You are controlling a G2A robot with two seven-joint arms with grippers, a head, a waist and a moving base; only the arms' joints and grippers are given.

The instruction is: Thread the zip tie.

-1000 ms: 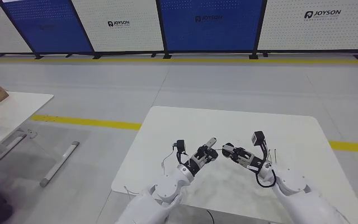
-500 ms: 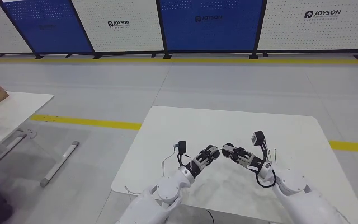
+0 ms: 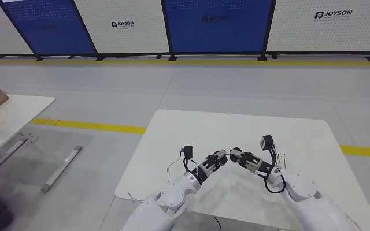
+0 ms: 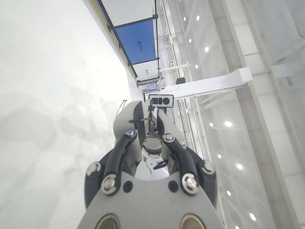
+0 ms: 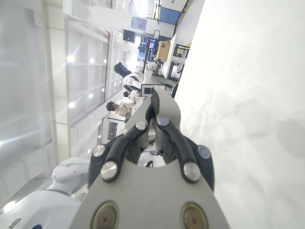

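Observation:
Over the middle of the white table [image 3: 243, 127] my two grippers meet tip to tip. My right gripper [image 3: 234, 153] [image 5: 152, 97] has its fingers pressed together, and a thin black zip tie [image 4: 141, 120] sticks out from it. The tie's free end runs across the gap of my left gripper [image 3: 219, 156] [image 4: 149, 117], whose fingers stand a little apart on either side of it. I cannot make out the tie's head.
Spare black zip ties [image 3: 282, 157] [image 4: 122, 104] lie on the table beyond my right wrist. The table's front edge is just under both forearms. A second white table [image 3: 23, 110] stands far off to the left across the floor.
My left gripper has drawn its fingers in from wide open until they are nearly closed. The right arm has stayed still.

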